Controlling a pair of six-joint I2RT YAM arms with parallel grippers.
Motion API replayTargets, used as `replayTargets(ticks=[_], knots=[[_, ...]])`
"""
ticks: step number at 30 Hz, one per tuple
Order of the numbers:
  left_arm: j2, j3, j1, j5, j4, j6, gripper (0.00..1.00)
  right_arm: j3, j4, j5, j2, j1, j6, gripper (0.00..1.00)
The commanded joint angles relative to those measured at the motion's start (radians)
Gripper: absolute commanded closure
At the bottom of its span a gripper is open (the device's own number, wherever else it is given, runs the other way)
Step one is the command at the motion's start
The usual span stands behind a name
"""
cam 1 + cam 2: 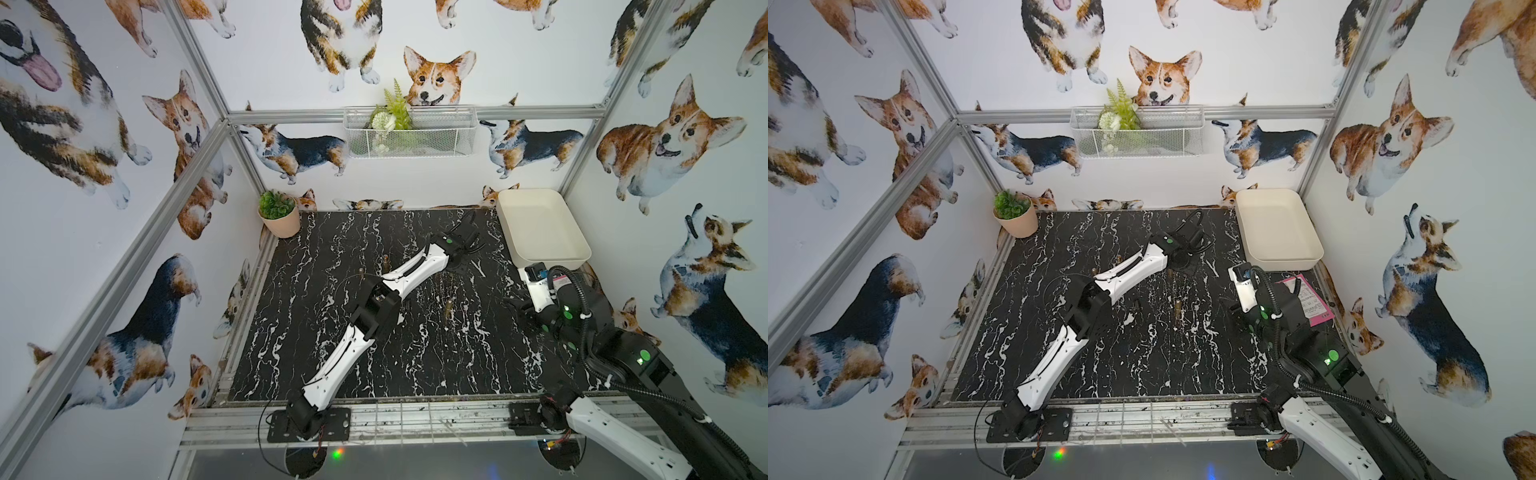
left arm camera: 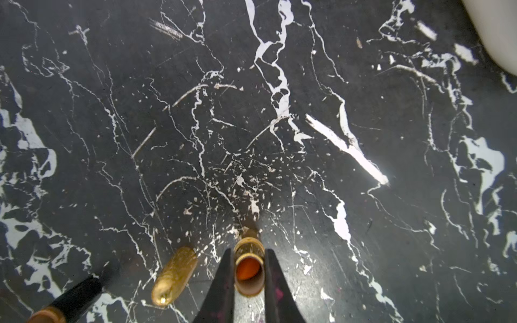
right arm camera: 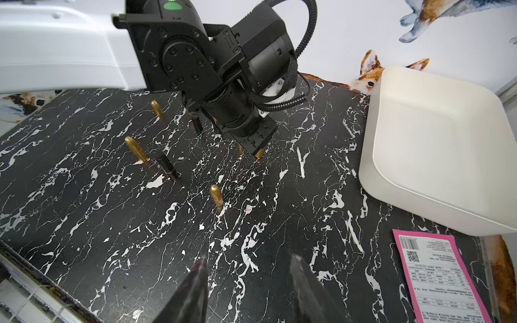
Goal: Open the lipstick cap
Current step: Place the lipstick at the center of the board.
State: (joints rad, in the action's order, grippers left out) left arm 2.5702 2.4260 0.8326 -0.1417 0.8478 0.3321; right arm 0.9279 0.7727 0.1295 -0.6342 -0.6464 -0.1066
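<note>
The left hand (image 2: 249, 253) is clamped on the gold lipstick tube (image 2: 249, 243), seemingly uncapped, while the right hand (image 3: 249, 258) hangs half-open and empty, so standing the tube down likely comes next.

The left arm (image 1: 415, 266) stretches diagonally out from its near base, elbow raised. Its wrist (image 3: 223, 84) is bent so that the left gripper (image 2: 249, 253) points down. The jaws are pinched on an open lipstick tube (image 2: 249, 243), apparently upright, with one finger on each side. The right arm (image 1: 623, 353) is folded close to its own side. The right gripper (image 3: 248, 257) hovers with its jaws parted, holding nothing.
</note>
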Motion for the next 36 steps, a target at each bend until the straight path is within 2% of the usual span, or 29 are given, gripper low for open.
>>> replayTargets(ticks=[1,8,13,22,29,36], knots=[[-0.006,-0.019,0.005,-0.025,-0.011,-0.009,0.85,-0.003,-0.021,0.009,-0.002,0.000,0.003,0.50],[-0.029,-0.051,0.005,-0.032,-0.023,0.007,0.81,-0.006,-0.026,0.007,-0.004,0.000,0.004,0.50],[-0.038,-0.070,0.005,-0.024,-0.030,0.011,0.73,-0.008,-0.027,0.007,-0.004,0.000,0.004,0.49],[-0.046,-0.076,0.004,-0.030,-0.029,0.020,0.67,-0.015,-0.032,0.006,0.001,0.000,0.004,0.49],[-0.066,-0.074,0.002,-0.033,-0.026,0.019,0.59,-0.018,-0.036,0.007,0.004,0.000,0.005,0.48],[-0.160,-0.070,-0.020,-0.007,-0.013,0.011,0.47,-0.015,-0.040,0.009,0.004,0.000,0.003,0.48]])
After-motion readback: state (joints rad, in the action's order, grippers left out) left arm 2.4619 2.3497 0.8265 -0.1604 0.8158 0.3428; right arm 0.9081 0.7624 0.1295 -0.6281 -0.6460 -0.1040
